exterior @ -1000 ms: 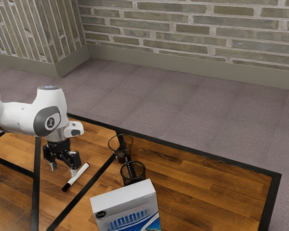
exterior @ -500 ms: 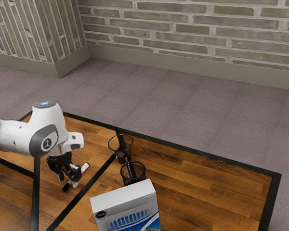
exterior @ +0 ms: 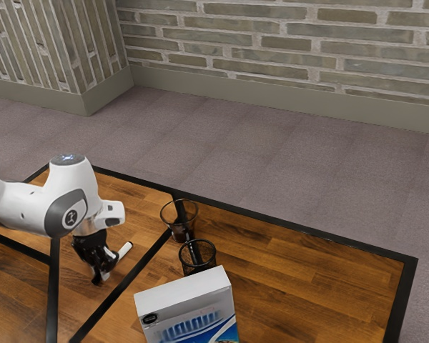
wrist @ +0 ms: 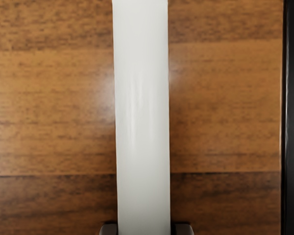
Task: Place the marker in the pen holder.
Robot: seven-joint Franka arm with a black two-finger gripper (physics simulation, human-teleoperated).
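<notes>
The arm (exterior: 28, 207) reaches low over the table (exterior: 307, 286), its gripper (exterior: 101, 278) pointing down, with 2 fingers (wrist: 109, 229) closed around the marker (exterior: 125, 250) from both sides.

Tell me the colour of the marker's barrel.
The marker's barrel is white, clearest in the wrist view.
</notes>
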